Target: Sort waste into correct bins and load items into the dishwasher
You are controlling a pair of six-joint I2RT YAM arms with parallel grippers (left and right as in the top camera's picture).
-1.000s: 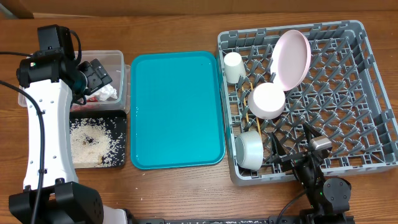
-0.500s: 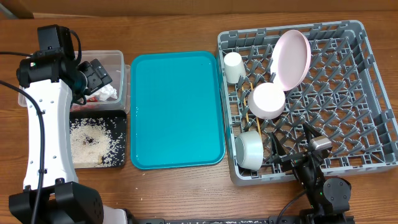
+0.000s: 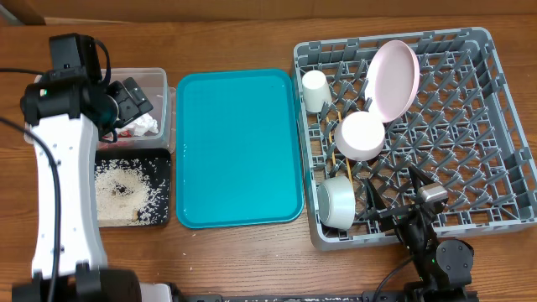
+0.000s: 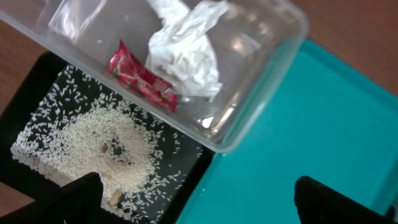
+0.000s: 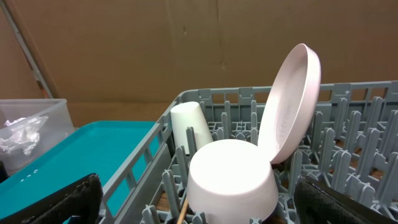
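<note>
Both jaws are wide open and empty. Left gripper (image 4: 199, 202) hangs over the thin clear tub (image 4: 249, 43), far left, which holds the crumpled napkin (image 4: 186, 53) and glossy red packet (image 4: 140, 78). Loose rice (image 4: 106, 149) lies in the black tray (image 4: 31, 93). Right gripper (image 5: 199, 205) sits at the near edge of the pegged grey rack (image 3: 503, 126). Risk: a knock from that arm could topple the smooth pink plate (image 3: 394, 77), which stands on edge, or the tilted round bowl (image 3: 361, 136).

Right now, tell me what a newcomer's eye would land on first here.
The big teal tray lies in the middle. To its right, a pale pink plate stands on edge in the grey dish rack. On the left, a red sauce packet and crumpled napkin lie in the clear tub.
</note>
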